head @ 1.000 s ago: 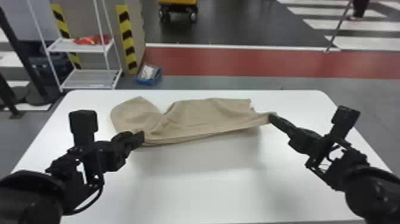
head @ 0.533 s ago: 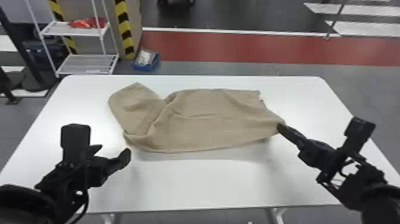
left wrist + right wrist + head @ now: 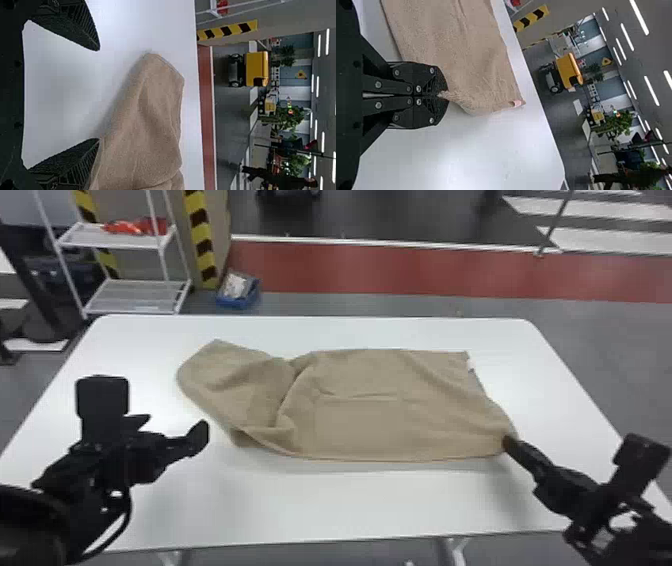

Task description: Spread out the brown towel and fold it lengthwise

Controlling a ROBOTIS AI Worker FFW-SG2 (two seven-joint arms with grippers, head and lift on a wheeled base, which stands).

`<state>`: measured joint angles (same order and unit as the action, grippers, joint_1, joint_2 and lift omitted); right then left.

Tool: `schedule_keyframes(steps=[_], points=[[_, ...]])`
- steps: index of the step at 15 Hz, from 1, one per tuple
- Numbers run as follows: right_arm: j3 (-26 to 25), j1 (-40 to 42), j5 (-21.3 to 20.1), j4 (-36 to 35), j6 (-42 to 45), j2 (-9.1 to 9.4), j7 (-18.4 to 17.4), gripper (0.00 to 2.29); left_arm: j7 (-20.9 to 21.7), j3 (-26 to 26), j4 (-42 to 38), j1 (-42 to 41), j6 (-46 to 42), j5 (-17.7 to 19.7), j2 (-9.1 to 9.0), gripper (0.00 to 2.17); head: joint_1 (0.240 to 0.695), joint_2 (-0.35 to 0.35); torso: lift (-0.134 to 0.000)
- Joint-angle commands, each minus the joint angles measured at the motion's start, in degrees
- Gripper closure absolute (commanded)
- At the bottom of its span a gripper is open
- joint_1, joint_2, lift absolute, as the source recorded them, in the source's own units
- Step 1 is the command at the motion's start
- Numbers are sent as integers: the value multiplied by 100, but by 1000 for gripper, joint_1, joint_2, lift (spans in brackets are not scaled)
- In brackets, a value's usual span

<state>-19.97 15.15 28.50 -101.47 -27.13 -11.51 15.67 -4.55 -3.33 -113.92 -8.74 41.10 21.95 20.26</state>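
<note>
right hand (image 3: 442,95) pinching brown towel (image 3: 360,425) by near-right corner | left hand (image 3: 99,94) released, empty | anchor right, pinch rumpled left end's near edge, ease left

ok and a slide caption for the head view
Brown towel, partly rumpled, on a white table, one near corner in the right gripper, the open left gripper empty.
</note>
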Motion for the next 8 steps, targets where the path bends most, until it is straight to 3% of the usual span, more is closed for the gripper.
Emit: schedule_keyframes(steps=[1, 4, 8], points=[[-244, 67, -125, 137, 151, 62, -12, 1663, 24, -97, -8, 12, 0, 20, -13, 73, 695, -123, -120], [-217, 129, -617, 145, 467, 202, -135, 1663, 24, -194, 115, 136, 0, 37, -39, 83, 695, -183, -120], [-420, 32, -617, 435, 555, 176, -170, 1663, 24, -423, 186, 320, 53, -33, -39, 100, 695, -224, -120]])
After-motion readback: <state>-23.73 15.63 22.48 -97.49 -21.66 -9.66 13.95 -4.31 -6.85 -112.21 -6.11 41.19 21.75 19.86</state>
